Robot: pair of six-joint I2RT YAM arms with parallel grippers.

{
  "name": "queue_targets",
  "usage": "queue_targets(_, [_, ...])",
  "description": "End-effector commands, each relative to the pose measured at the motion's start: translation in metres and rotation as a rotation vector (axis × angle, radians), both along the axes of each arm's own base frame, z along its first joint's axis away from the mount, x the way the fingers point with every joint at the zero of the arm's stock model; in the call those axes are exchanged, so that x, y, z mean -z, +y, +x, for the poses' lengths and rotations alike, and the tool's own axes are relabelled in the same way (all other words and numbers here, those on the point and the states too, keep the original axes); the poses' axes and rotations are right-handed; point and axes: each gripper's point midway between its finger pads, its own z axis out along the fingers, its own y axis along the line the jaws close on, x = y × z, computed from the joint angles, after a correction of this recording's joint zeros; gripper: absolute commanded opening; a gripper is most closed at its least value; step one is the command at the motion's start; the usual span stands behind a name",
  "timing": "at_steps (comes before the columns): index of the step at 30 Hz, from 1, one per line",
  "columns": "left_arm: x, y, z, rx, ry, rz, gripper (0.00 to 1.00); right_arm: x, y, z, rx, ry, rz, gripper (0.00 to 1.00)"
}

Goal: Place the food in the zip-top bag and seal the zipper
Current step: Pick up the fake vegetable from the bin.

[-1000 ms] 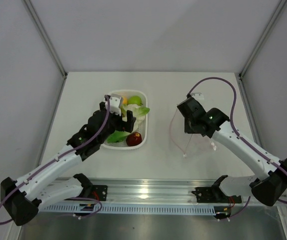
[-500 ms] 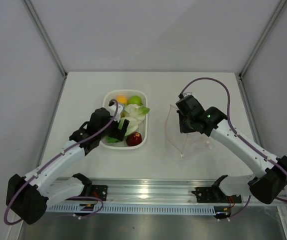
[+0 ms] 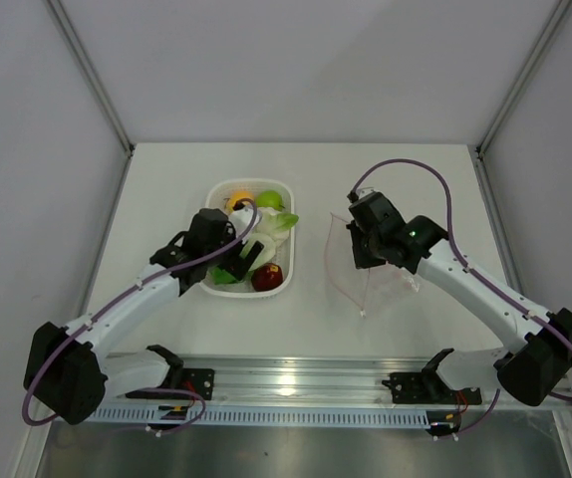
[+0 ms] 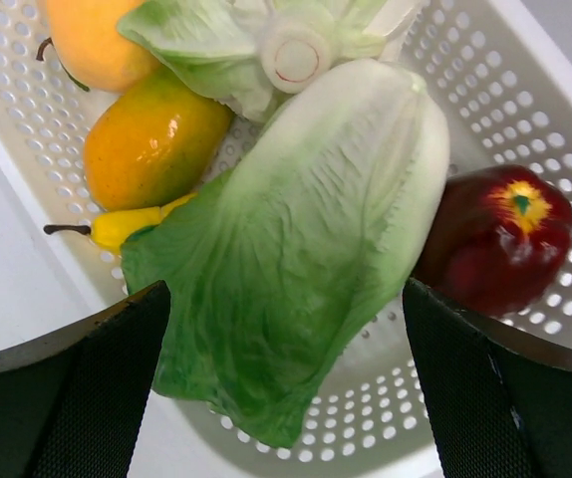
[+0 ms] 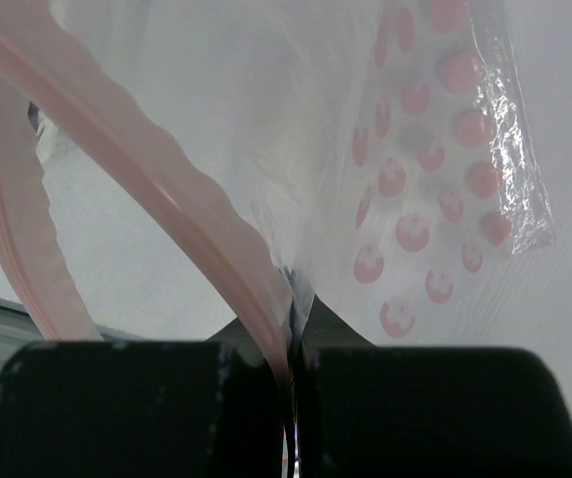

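Since prior frames your L gripper (image 3: 245, 255) has come down over the near end of the white perforated basket (image 4: 525, 80), and the R gripper (image 5: 291, 388) has carried the zip-top bag (image 5: 445, 199) leftward, nearer the basket. L jaws stand wide and straddle the ribbed, matte lettuce (image 4: 306, 249): its long axis runs diag. across the gap, green end between the fingers, w/ the glossy dark red apple (image 4: 500, 239) just beside one finger. R jaws are pinched on the bag's pink zipper (image 5: 166, 199) edge, and the thin crinkly film hangs slack right of the basket.
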Motion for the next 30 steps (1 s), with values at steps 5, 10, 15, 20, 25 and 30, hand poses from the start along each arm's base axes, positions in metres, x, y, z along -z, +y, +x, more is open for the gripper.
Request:
queue_targets(5, [-0.007, -0.006, 0.034, 0.073, -0.109, 0.078, 1.0, 0.002, 0.006, 0.007, -0.029, -0.012, 0.011, 0.0])
queue_targets(10, [0.014, -0.02, 0.024, 0.175, 0.034, 0.044, 1.0, 0.0, 0.006, 0.009, -0.032, -0.019, 0.01, 0.0])
queue_targets(15, [0.036, -0.02, 0.014, 0.176, 0.134, 0.04, 1.0, 0.001, 0.006, 0.01, -0.035, -0.019, 0.009, 0.0])
queue_targets(20, [0.04, -0.01, 0.013, 0.061, 0.19, 0.038, 0.86, 0.005, 0.004, 0.013, -0.02, -0.012, -0.006, 0.0])
queue_targets(25, [0.021, -0.016, 0.009, 0.011, 0.195, -0.048, 0.46, -0.001, 0.001, 0.017, 0.004, -0.026, -0.001, 0.0])
queue_targets(30, [-0.007, -0.016, 0.006, -0.061, 0.148, -0.136, 0.16, -0.005, -0.003, 0.019, 0.018, -0.033, -0.01, 0.0])
